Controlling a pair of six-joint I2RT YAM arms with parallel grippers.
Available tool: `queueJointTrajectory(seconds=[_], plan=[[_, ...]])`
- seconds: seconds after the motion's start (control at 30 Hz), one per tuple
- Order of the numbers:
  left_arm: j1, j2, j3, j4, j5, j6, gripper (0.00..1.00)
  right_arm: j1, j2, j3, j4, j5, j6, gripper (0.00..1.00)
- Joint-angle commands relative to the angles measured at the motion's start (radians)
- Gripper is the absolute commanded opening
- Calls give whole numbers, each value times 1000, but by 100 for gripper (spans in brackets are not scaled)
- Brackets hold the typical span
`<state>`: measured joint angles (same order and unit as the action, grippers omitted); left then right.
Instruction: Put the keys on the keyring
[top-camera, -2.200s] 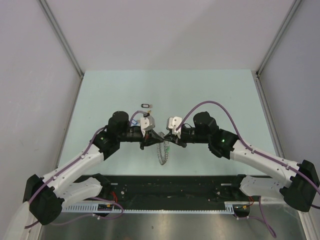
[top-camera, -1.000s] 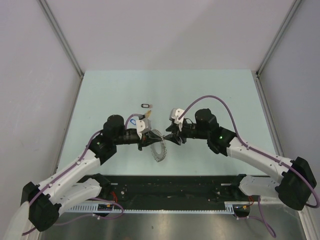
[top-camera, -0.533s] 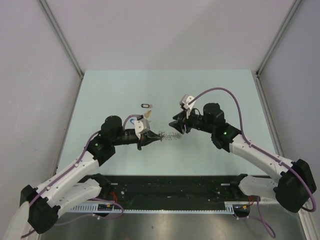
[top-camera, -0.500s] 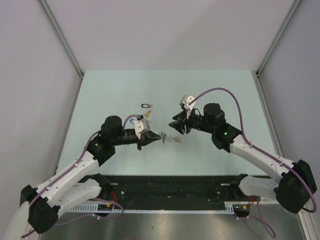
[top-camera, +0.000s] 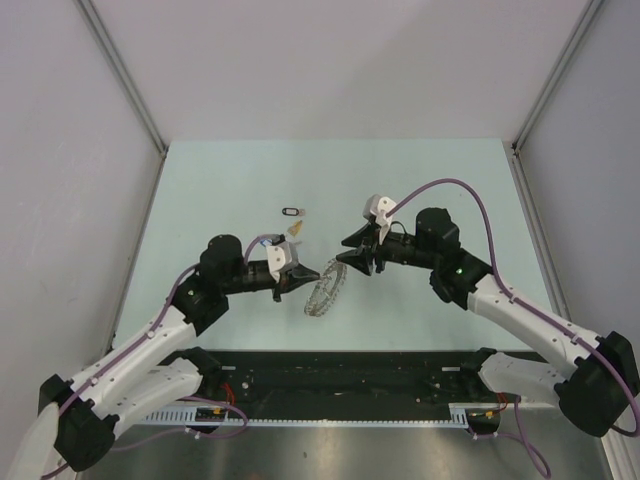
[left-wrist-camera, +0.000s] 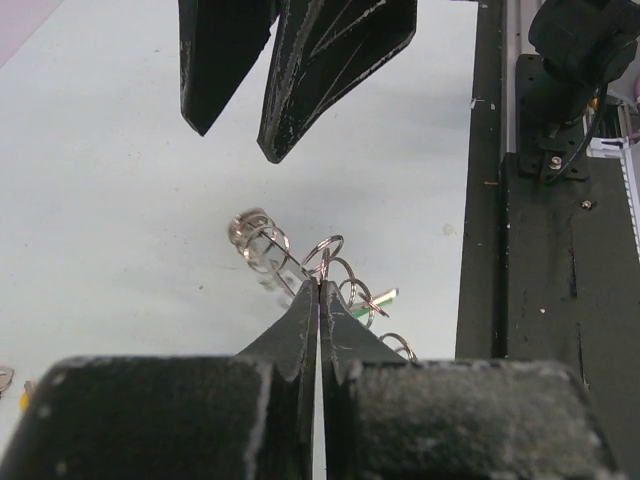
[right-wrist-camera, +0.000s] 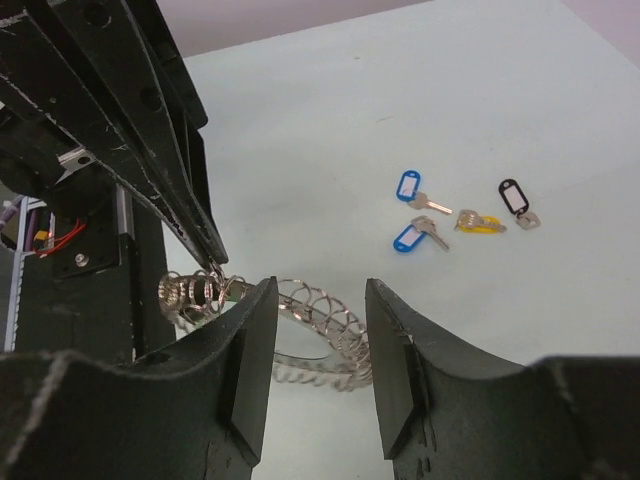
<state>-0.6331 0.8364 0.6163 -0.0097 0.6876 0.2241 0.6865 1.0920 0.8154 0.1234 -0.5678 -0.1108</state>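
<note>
The keyring (top-camera: 324, 290), a floppy silver loop of small coiled rings, hangs from my left gripper (top-camera: 314, 272), which is shut on one of its rings. The left wrist view shows the pinch (left-wrist-camera: 321, 283), the keyring (left-wrist-camera: 262, 238) and a green-tagged key (left-wrist-camera: 383, 297) among the rings. My right gripper (top-camera: 345, 258) faces it from the right, open, with nothing between its fingers (right-wrist-camera: 250, 330); the keyring (right-wrist-camera: 345, 325) lies just beyond them. Loose keys rest on the table: two blue-tagged (right-wrist-camera: 408, 186) (right-wrist-camera: 405, 237), a yellow (right-wrist-camera: 480, 224) and a black (right-wrist-camera: 513, 194).
The pale green table (top-camera: 200, 190) is walled on three sides. A black rail with wiring (top-camera: 340, 370) runs along the near edge by the arm bases. In the top view the loose keys (top-camera: 291, 211) lie just behind the left wrist.
The keyring was bunched and stretched level between the two gripper tips; now it hangs as an open loop from the left gripper. The right arm has shifted slightly right and back.
</note>
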Motion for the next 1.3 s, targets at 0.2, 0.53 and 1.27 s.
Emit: queueJointTrajectory(seconds=[0.2, 0.53, 1.27], plan=[[-5, -48, -24, 89, 55, 35, 0, 42, 29, 1, -16, -73, -69, 46], [-5, -59, -30, 103, 64, 29, 0, 74, 54, 2, -57, -75, -128, 46], [-5, -46, -24, 103, -28, -17, 0, 79, 43, 2, -62, -214, -179, 25]])
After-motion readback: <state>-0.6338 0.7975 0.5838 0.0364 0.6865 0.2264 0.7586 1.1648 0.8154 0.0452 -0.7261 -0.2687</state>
